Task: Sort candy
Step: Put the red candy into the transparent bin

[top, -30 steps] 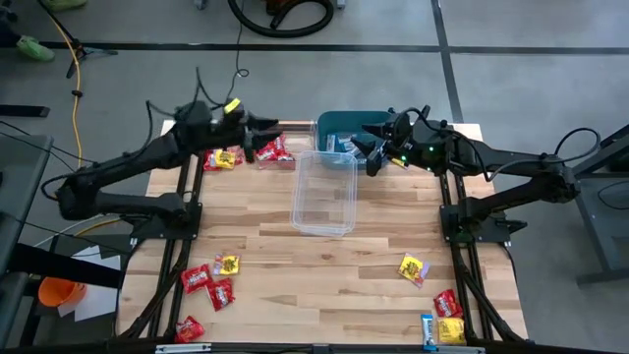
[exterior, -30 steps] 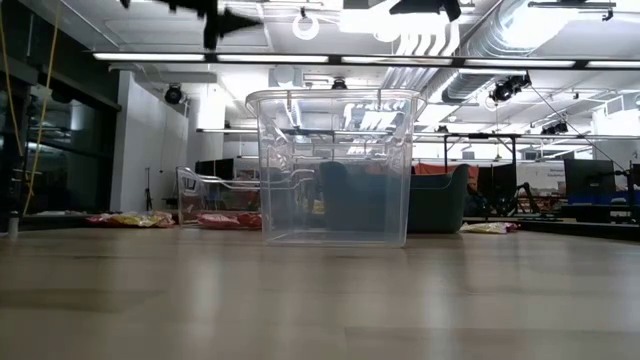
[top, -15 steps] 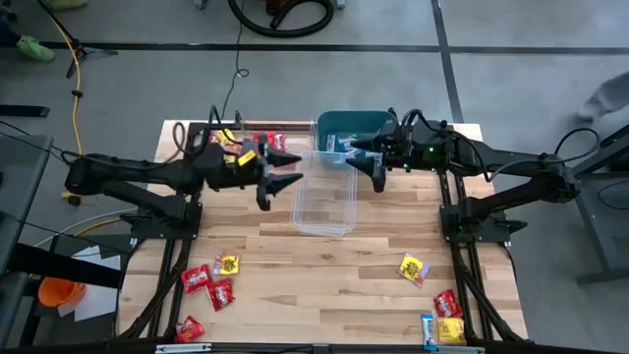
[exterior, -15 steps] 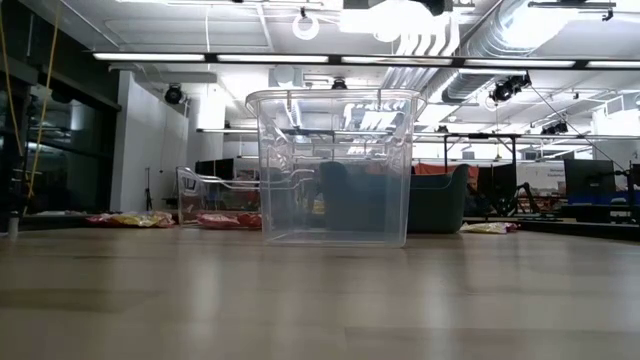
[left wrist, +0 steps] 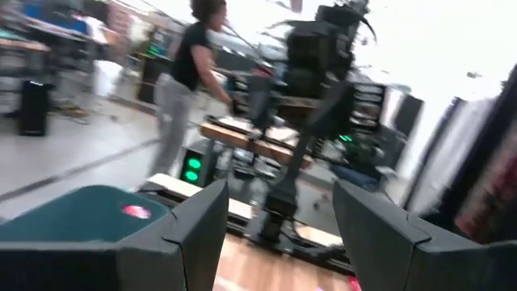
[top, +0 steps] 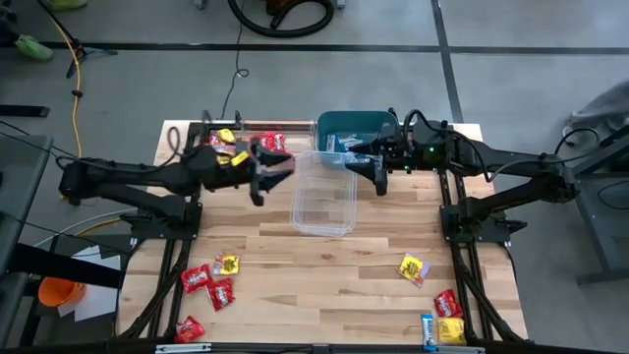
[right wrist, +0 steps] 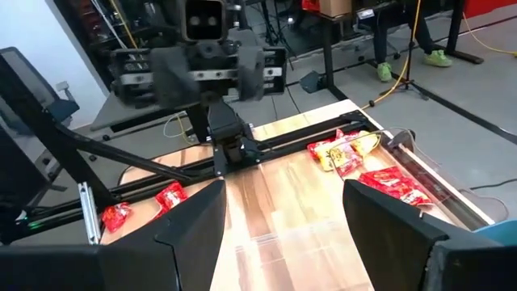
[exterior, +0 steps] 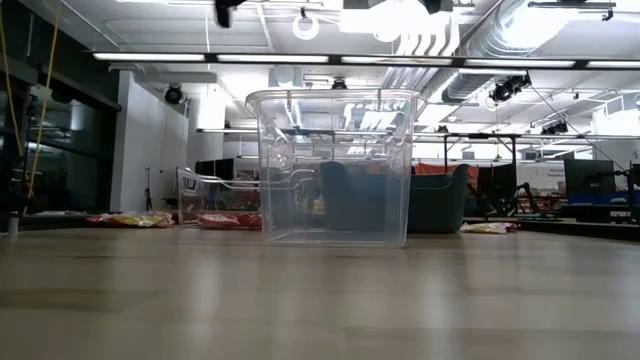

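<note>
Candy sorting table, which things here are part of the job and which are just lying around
Part of the job:
- candy, red, yellow and light blue packets scattered on the table
- clear tub mid-table
- teal bin at the far edge
- left gripper, open
- right gripper, open

Just lying about:
- yellow cable on the floor
- orange bucket beside the table
- person in the room behind

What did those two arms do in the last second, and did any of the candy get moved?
The left gripper swung from the far-left candy pile toward the clear tub, jaws open and empty. The right gripper shifted slightly by the teal bin, also open. The tub, bin and scattered candy stayed put.
</note>
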Robot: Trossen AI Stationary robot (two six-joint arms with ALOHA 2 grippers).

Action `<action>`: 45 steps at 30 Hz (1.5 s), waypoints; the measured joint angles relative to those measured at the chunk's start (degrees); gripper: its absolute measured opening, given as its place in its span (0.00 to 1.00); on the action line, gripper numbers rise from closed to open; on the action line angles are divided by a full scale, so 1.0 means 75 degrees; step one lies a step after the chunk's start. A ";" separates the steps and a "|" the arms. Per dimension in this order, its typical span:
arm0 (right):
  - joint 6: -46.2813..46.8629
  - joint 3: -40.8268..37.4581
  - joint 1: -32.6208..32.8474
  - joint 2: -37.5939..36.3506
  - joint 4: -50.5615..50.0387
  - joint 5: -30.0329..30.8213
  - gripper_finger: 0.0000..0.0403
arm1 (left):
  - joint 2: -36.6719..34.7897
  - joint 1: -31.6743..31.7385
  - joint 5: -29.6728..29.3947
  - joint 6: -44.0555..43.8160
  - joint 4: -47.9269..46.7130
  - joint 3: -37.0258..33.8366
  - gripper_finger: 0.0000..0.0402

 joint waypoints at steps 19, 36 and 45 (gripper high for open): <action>0.0262 0.0000 0.0000 0.0000 0.0036 -0.0012 0.61 | -0.1663 0.0024 -0.0864 0.0020 0.0178 -0.1205 0.53; 0.0338 0.0000 0.0000 0.0000 0.0036 -0.0009 0.61 | -0.1284 0.0024 -0.0905 0.1016 0.0519 -0.1196 0.53; 0.0402 0.0000 0.0000 0.0000 0.0033 -0.0006 0.61 | -0.1290 0.0024 -0.0920 0.1013 0.0514 -0.1196 0.53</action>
